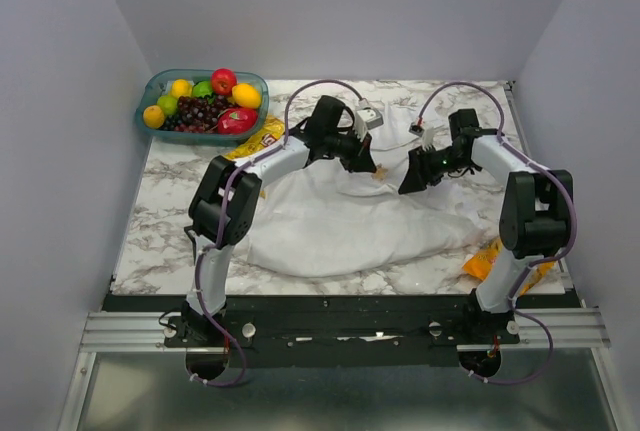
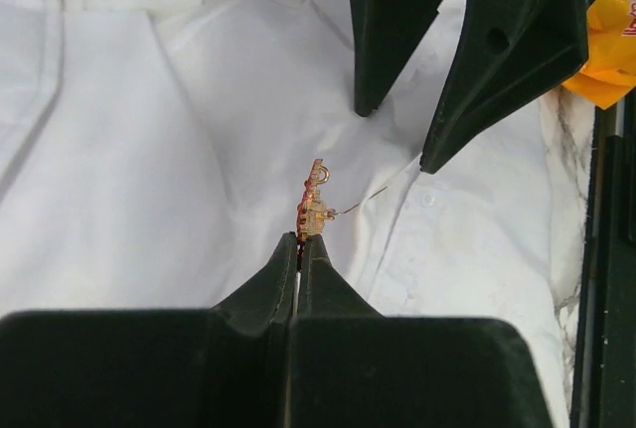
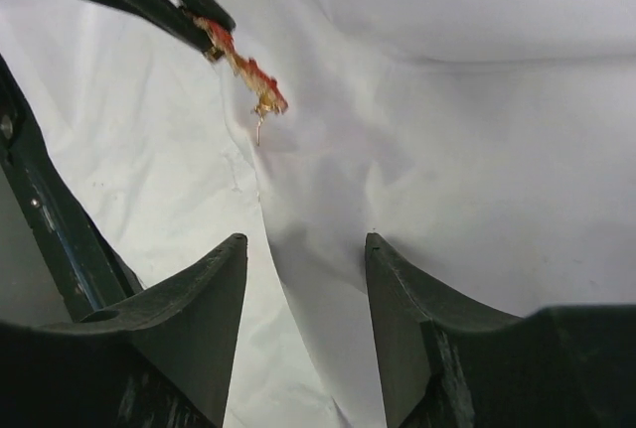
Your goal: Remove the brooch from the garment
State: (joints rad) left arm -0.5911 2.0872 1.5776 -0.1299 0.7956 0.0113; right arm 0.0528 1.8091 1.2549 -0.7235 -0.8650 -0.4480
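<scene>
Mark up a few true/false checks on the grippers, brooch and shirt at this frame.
1. The left gripper is shut on the brooch. True.
2. The right gripper is clamped on the brooch. False: its jaws stand open over the garment, apart from the brooch.
3. The garment is white and lies spread on the marble table. True.
4. The fruit bowl sits at the far right corner. False: it is at the far left corner.
5. An orange snack packet lies near the right arm's base. True.
</scene>
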